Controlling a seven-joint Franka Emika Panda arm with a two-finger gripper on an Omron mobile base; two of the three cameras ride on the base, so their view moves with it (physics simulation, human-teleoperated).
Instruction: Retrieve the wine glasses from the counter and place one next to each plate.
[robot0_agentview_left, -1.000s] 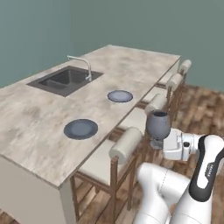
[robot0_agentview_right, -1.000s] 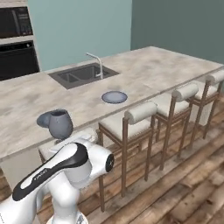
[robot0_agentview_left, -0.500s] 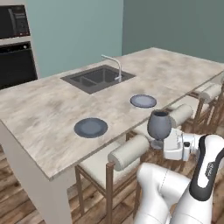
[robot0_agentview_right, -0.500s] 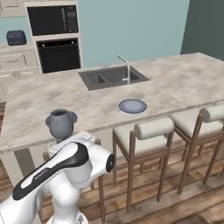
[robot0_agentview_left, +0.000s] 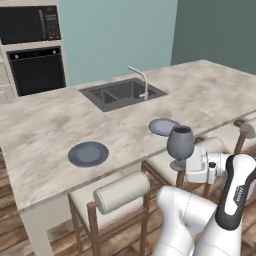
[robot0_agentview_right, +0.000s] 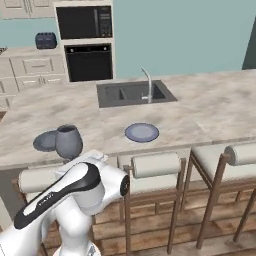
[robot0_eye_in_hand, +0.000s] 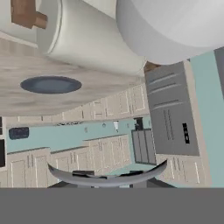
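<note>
A smoky grey-blue wine glass (robot0_agentview_left: 180, 142) stands upright in my gripper (robot0_agentview_left: 178, 165), which is shut on its stem just above the foot, in front of the island's near edge. From the right base view the same glass (robot0_agentview_right: 68, 141) rises above my hand. In the hand view its round foot (robot0_eye_in_hand: 107, 177) curves across the bottom. Two grey-blue plates lie on the island: one (robot0_agentview_left: 88, 153) at the near left, one (robot0_agentview_left: 164, 126) just behind the glass. They show again as a left plate (robot0_agentview_right: 46, 141) and a middle plate (robot0_agentview_right: 142, 132). The counter (robot0_agentview_right: 22, 51) is far back left.
The marble island (robot0_agentview_left: 40, 125) holds a dark sink (robot0_agentview_left: 120, 92) with a faucet. Padded stools (robot0_agentview_left: 122, 192) line its near side, directly below the glass. A black oven and microwave (robot0_agentview_right: 90, 62) stand in the back wall; a toaster (robot0_agentview_right: 46, 40) sits on the counter.
The whole picture has shifted: the base has driven and turned along the island, bringing oven and cabinets into view. The glass stays in the gripper, unchanged relative to the arm.
</note>
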